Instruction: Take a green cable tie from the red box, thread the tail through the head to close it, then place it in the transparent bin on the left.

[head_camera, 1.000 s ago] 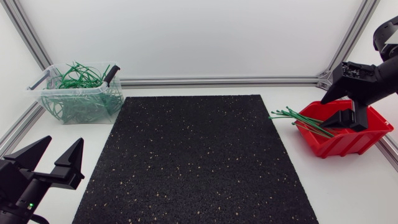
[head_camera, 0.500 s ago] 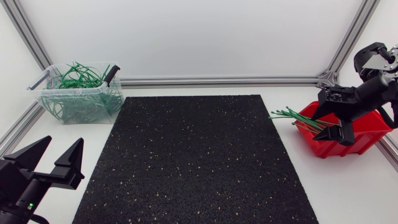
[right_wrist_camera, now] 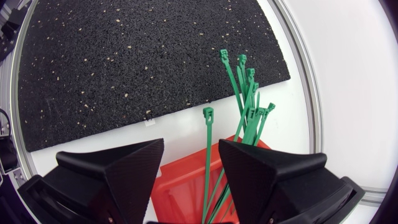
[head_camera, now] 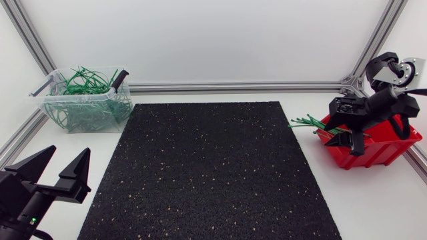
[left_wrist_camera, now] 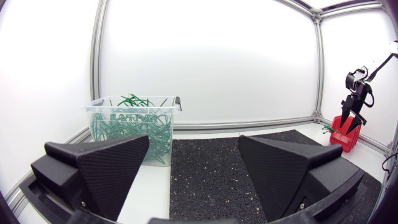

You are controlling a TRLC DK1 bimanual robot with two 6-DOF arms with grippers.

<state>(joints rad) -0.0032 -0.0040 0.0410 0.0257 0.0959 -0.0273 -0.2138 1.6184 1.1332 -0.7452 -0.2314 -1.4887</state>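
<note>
1. Your right gripper point(head_camera: 347, 143): fingers apart, straddling green cable ties point(right_wrist_camera: 207, 155) in the red box point(head_camera: 390, 150), 3 o'clock of the mat point(head_camera: 207, 167); none clamped.
2. Your left gripper point(head_camera: 67, 153): fingers apart, empty, 8 o'clock.
3. Transparent bin point(head_camera: 87, 110), 10 o'clock: picking, threading and placing all remain.

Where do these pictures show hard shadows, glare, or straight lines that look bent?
Head view: even light, no hard shadows around the red box. Left wrist view: no glare on the transparent bin. Right wrist view: the black mat's edge looks curved beside the green cable ties.
</note>
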